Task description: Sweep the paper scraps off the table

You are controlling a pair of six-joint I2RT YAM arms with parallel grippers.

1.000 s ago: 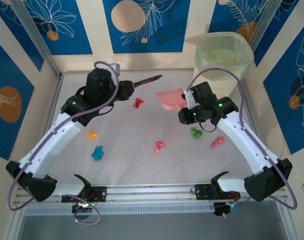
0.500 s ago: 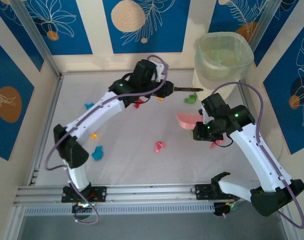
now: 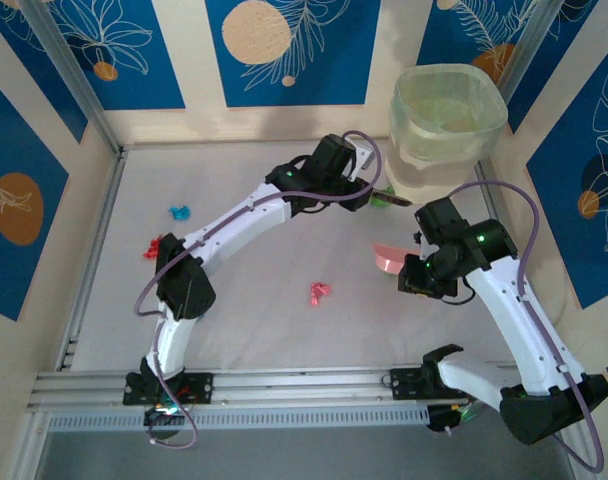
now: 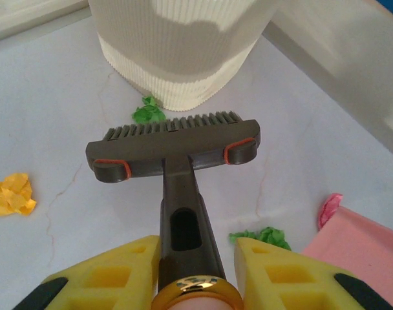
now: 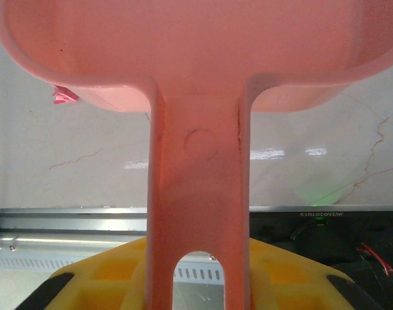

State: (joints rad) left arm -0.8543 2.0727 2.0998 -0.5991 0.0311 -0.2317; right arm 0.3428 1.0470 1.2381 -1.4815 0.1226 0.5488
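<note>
- White flat desk with aluminium rails: most of the crumpled coloured paper scraps lie loose on it, none yet collected. Judgement: sweep is at an early stage.
- Translucent cream plastic bin stands at the far right corner.
- Left arm: since half a second ago it has reached further right and is now stretched across the desk to the foot of the bin. Left gripper is clamped on the brush handle.
- Right arm: elbow bent, drawn back slightly toward the near right. Right gripper is clamped on the dustpan handle.
- Flat pink plastic dustpan has shifted nearer and rightward, and sits just near-side of the brush. Whether its lip touches the desk I cannot tell.
- Black bristle brush: head now just beside the bin wall, bristles toward it.
- Scraps: green one between bristles and bin; second green and a pink one by the pan edge; orange to the left; pink, blue and red well apart.
- Judgement: brush is now placed to draw the green scrap back toward the pan.
</note>
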